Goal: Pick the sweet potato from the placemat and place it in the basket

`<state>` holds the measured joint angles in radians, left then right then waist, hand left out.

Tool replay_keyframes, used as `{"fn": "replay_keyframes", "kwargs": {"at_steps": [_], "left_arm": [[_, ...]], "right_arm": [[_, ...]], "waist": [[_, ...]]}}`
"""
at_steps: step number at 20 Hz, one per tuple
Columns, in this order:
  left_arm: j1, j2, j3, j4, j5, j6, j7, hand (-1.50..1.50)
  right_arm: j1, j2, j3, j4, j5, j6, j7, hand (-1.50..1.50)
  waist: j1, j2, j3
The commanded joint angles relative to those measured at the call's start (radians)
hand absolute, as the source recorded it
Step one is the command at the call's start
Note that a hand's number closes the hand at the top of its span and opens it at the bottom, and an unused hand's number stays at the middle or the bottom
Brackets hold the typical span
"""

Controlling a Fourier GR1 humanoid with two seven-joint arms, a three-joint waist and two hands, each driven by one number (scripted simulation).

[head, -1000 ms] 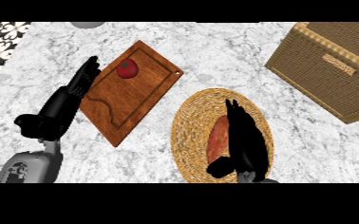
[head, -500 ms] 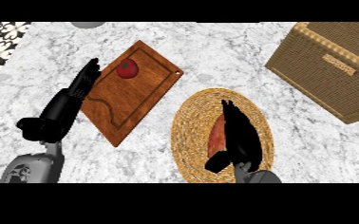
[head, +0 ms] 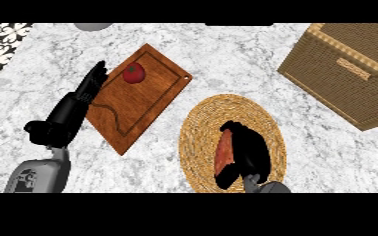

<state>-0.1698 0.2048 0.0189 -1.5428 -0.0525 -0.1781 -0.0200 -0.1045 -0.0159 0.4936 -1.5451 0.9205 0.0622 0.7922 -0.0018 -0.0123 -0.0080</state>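
The orange sweet potato (head: 224, 153) lies on the round woven placemat (head: 200, 130) at the lower middle of the head view. My right hand (head: 249, 150) sits over it, fingers curled round its right side and thumb below it, hiding much of it. The wicker basket (head: 336, 70) stands at the upper right, well apart from the hand. My left hand (head: 74, 109) rests open at the left, fingers straight along the left edge of the cutting board.
A wooden cutting board (head: 136, 102) lies tilted left of the placemat with a red tomato (head: 133, 73) on its far end. A grey object (head: 92, 26) pokes in at the top left edge. Marble counter lies between placemat and basket.
My right hand has lowered and its fingers have curled in round the sweet potato. The left hand has barely moved.
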Motion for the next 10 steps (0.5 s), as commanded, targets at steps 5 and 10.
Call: {"fn": "replay_keyframes", "kwargs": {"at_steps": [5, 10], "left_arm": [[0.015, 0.017, 0.026, -0.067, 0.042, -0.044, 0.053, 0.00], [0.021, 0.005, 0.012, -0.044, 0.008, -0.012, 0.041, 0.00]], "right_arm": [[0.024, -0.042, 0.100, 0.044, 0.105, 0.005, -0.055, 1.50], [0.035, -0.359, 0.201, -0.116, -0.010, 0.141, -0.521, 1.50]], "waist": [[0.003, 0.011, 0.008], [-0.002, -0.001, 0.012]]}}
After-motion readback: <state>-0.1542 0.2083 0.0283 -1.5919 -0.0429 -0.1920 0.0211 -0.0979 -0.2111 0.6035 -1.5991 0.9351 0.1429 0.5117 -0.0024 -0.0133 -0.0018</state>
